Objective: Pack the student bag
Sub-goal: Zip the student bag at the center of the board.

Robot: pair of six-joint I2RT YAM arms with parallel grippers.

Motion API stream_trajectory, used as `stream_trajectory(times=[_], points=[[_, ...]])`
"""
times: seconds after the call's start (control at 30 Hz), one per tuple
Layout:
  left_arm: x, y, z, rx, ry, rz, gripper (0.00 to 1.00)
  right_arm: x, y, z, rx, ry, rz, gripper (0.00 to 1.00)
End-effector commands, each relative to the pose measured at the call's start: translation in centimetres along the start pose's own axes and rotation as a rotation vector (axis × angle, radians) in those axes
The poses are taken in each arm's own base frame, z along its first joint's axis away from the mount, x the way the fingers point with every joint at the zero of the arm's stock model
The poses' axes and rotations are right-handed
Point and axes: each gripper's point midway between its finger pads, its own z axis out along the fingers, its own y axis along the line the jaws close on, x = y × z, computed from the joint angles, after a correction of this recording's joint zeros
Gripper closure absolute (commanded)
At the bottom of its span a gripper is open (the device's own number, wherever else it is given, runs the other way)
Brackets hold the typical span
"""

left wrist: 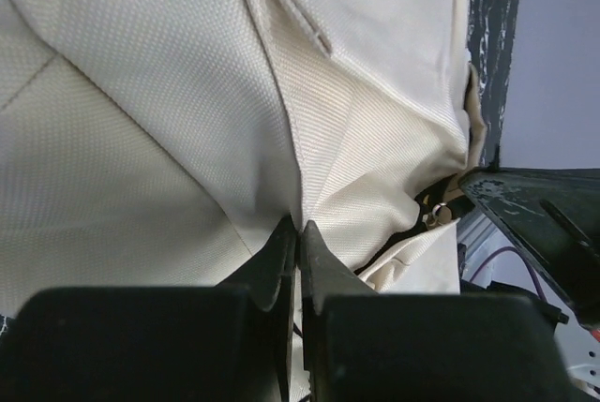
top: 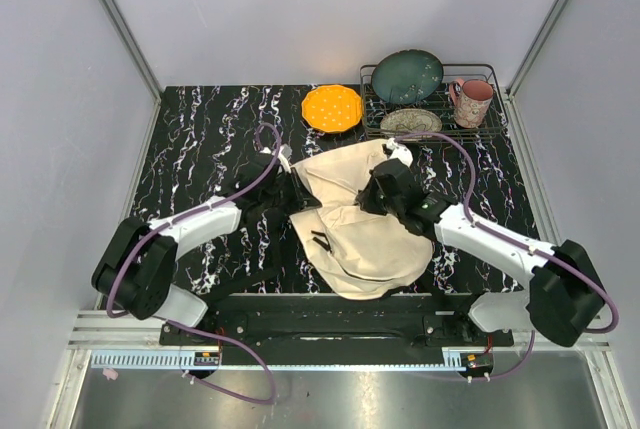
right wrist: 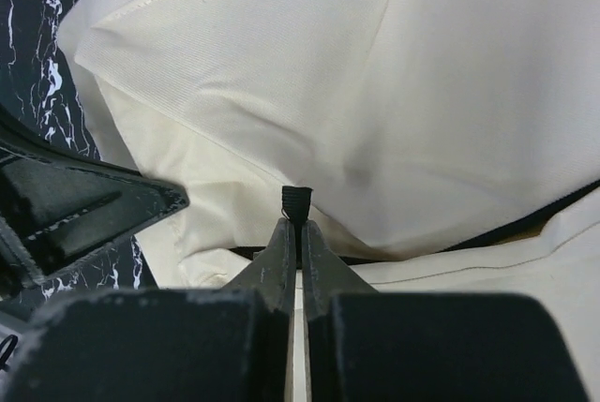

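The cream-beige fabric student bag (top: 365,234) lies crumpled at the centre of the black white-veined marble table (top: 200,139). An orange round plate (top: 332,108) and a wire rack (top: 492,74) holding a dark teal plate (top: 407,76) stand at the table's 12 to 1 o'clock. The left gripper (left wrist: 298,229) meets the bag at its 9 o'clock edge with jaws pressed together on a fold of cloth, while the right gripper (right wrist: 298,224), towards the bag's 1 o'clock, has its jaws pinched tight on a small black ribbed tab (right wrist: 296,198) beside the dark opening.
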Motion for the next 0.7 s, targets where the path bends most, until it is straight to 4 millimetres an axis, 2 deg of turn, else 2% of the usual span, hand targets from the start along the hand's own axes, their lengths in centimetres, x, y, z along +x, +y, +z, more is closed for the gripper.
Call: stream_trajectory(times=[0.0,0.27,0.5,0.67], points=[[-2.0,-1.7,-1.6,0.055,-0.042,0.053,1.0,-2.6,-1.7,-0.9,0.076,-0.141,0.007,1.0],[-2.9,-0.3,-3.6,0.06,-0.082,0.04,1.0,-3.2,-3.7,-2.2,0.127,-0.218,0.038,1.0],[-3.4,0.2,-5.3,0.102,-0.089,0.013,1.0,-2.5,-5.2,-1.8,0.188,-0.209,0.026,1.0],[-3.8,1.0,-6.6,0.097,-0.104,0.005,1.0,-3.2,-6.5,-1.8,0.237,-0.243,0.044,1.0]])
